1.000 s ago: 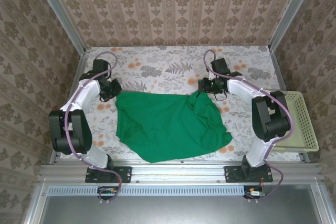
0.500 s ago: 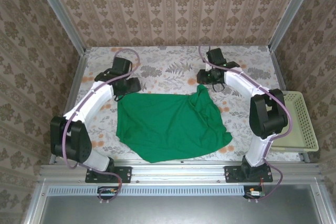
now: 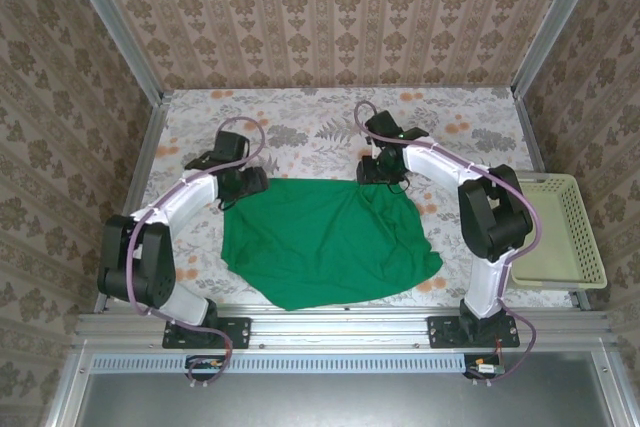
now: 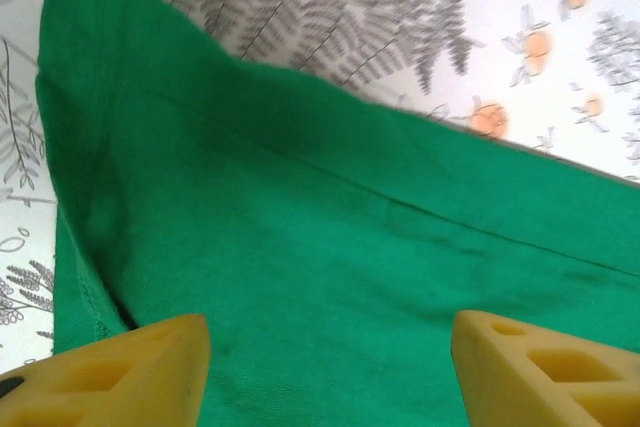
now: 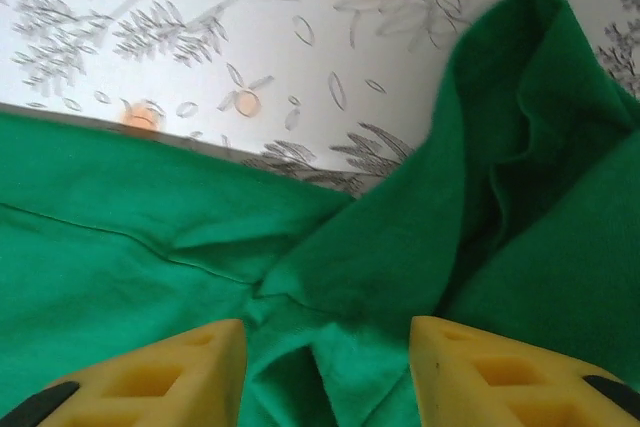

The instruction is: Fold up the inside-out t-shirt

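Note:
The inside-out t-shirt [image 3: 320, 242] lies spread on the flowered table, bright green and wrinkled, with a straight far edge. My left gripper [image 3: 245, 185] hovers over its far left corner. In the left wrist view that gripper [image 4: 330, 372] is open, its yellow fingertips [image 4: 130, 372] wide apart over flat green cloth [image 4: 330, 227]. My right gripper [image 3: 378, 169] is at the far right corner. In the right wrist view it [image 5: 328, 372] stands open above a bunched fold of the shirt [image 5: 400, 247], with cloth lying between the fingertips [image 5: 500, 377].
A pale yellow-green plastic basket [image 3: 565, 232] sits at the table's right edge. Metal rails frame the table, and papered walls [image 3: 330, 17] rise behind and at both sides. Bare flowered tabletop [image 3: 300, 117] lies beyond the shirt.
The left gripper moved right onto the shirt's far left corner and opened. The right gripper swung left and down, its jaws widened, and the raised cloth peak sank flatter.

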Available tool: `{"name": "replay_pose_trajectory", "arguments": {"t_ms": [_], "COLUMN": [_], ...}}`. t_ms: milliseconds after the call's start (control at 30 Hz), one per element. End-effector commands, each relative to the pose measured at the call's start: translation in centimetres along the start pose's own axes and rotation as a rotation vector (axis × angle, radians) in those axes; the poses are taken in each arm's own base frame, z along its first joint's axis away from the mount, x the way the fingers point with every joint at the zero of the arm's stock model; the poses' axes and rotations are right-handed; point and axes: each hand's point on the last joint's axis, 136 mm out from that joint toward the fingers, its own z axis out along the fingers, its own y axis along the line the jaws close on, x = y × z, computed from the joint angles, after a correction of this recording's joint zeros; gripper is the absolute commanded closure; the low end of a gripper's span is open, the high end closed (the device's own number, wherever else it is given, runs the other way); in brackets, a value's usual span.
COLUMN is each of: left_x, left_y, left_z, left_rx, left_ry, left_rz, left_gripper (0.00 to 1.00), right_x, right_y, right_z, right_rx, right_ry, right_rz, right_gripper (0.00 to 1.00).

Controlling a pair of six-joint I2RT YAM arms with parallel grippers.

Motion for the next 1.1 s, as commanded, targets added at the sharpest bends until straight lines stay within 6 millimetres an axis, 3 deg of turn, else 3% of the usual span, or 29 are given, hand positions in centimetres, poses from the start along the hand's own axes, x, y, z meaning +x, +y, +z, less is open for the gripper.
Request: {"name": "replay_pose_trajectory", "arguments": {"t_ms": [0,233,300,400,567,867,967,1067], "left_x": [0.4,2.0,2.5,3.4,5.1,7.6,8.2,8.4], "left_y": [0.1,1.2,1.4,2.1,3.3,5.3,6.1,6.1], "left_z": [1.2,2.7,3.2,3.9,4.7,5.5,5.6,5.6], "left_rx": [0.037,0.016,0.012,-0.001,-0.024,-0.076,-0.099,-0.091], "left_ry": [0.018,0.062,0.076,0.096,0.127,0.165,0.174,0.180], "left_rz": [-0.052,-0.066,-0.069,-0.077,-0.093,-0.113,-0.125,-0.132], "left_gripper": [0.34,0.33,0.33,0.33,0.33,0.33,0.33,0.33], "right_x": [1.3,1.5,1.1,-0.2,-4.0,-9.2,-10.1,-10.5], "right_y": [-0.7,-0.4,0.0,0.4,1.2,0.4,-0.3,-0.9], "right_z": [0.6,0.9,1.1,1.5,1.3,3.2,3.8,3.0], "right_rx": [0.077,0.095,0.076,0.063,0.077,0.128,0.135,0.116], "right_ry": [0.049,0.050,0.047,0.037,-0.013,-0.023,-0.012,-0.019], "right_rz": [0.014,0.003,0.000,-0.017,-0.071,-0.134,-0.153,-0.145], "right_gripper": [0.50,0.46,0.54,0.74,1.00,1.00,0.87,0.73]}}
